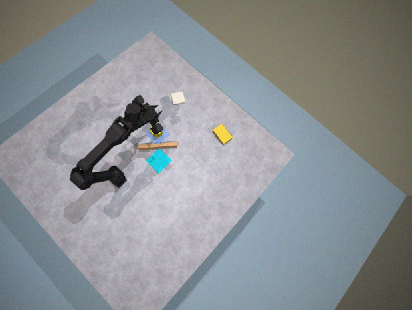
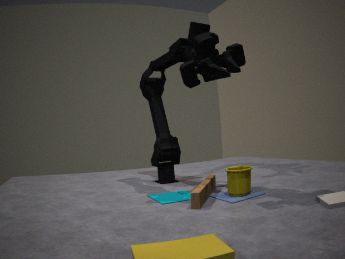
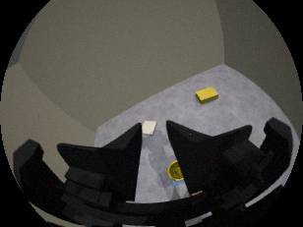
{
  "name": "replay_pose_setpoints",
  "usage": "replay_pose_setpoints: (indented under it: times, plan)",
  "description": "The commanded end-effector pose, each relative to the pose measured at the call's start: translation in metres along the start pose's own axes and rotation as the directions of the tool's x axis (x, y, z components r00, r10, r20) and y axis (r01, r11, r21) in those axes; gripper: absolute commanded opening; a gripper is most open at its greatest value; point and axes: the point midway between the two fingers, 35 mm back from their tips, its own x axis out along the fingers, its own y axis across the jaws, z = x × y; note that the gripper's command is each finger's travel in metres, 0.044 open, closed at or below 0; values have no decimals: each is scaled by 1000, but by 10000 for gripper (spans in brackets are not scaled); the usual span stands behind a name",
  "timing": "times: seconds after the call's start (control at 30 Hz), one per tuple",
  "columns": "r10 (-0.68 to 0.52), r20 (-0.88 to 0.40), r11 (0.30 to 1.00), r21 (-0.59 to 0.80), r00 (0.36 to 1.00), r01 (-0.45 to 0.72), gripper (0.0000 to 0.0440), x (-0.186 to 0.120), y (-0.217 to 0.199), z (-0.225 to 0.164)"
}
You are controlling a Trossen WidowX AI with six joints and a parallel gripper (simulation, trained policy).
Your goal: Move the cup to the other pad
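I have the gripper (image 1: pixel 160 110) (image 2: pixel 235 73) (image 3: pixel 153 125) well above the worktop (image 1: pixel 199 206) (image 2: pixel 83 222) (image 3: pixel 182 112), its fingers parted part-way with nothing between them. The cup (image 1: pixel 155 135) (image 2: pixel 238 182) (image 3: pixel 173 171) stands upright on the blue pad (image 1: pixel 165 134) (image 2: pixel 232 199) (image 3: pixel 175 182), well below and apart from the fingertips. From overhead it lies to the side of the gripper nearer the wooden bar (image 1: pixel 158 146) (image 2: pixel 203 192), and in my wrist view it shows low, just right of the gap between the fingers. So I judge that the coming move needs the fingers swung towards that side, pitched further down and lowered, and opened wider before they straddle the cup. The cyan pad (image 1: pixel 159 161) (image 2: pixel 171 197), which I take as the goal, is across the bar, so the later carry would have to clear it.

Some of this is hard to read. From overhead a part of the gripper covers much of the cup, and in the wrist view the right finger cuts across its rim. I can make out small coloured specks inside, probably the marbles, but cannot count them. The cyan pad isn't discernible from the wrist.
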Motion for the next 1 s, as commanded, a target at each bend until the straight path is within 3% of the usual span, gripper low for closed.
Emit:
replay_pose_setpoints:
  times: [0.0,0.5,0.97]
  plan:
    - [-16,-59,998,54,998,20,141,5,4,-3]
    - [-67,-243,968,218,968,122,153,16,14,-17]
    - [-135,-414,909,310,900,279,148,25,16,-38]
